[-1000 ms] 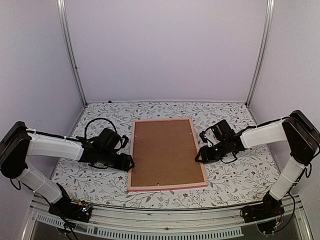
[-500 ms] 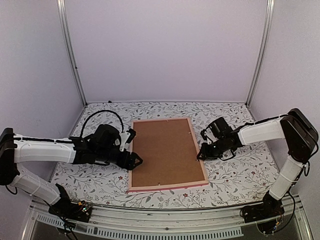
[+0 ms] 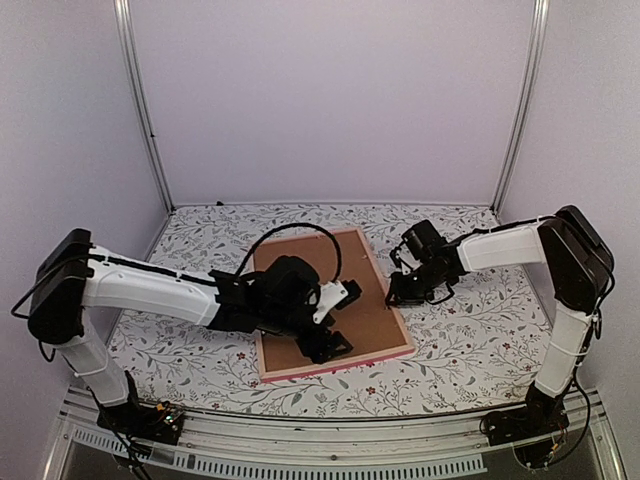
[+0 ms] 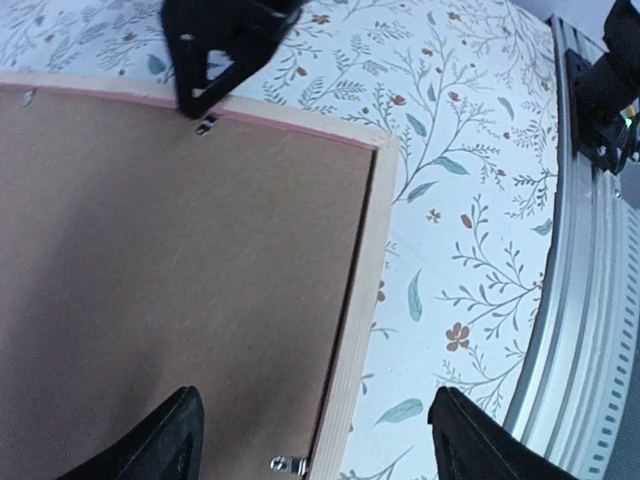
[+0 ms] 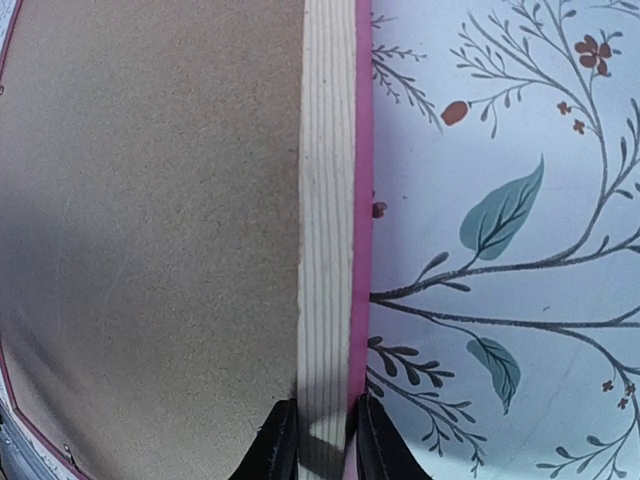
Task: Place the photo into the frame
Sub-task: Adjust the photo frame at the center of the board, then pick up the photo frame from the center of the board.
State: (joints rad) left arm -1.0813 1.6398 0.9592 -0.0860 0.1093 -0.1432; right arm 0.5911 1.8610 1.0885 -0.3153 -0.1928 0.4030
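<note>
The pink frame lies face down on the floral table with the brown backing board in it. The photo is not in view. My right gripper is shut on the frame's right rail; in the right wrist view its fingertips pinch the wooden rail from both sides. My left gripper hovers open over the middle of the frame's near rail. In the left wrist view its fingers straddle the rail, touching nothing.
Small metal clips sit along the frame's inner edge by the board. The table's aluminium front rail runs close to the frame's near corner. The right gripper shows as a black shape in the left wrist view.
My left arm has swung right, from the frame's left edge over the board to the middle of its near side. My right gripper has moved further back along the right rail. The frame has turned slightly.
</note>
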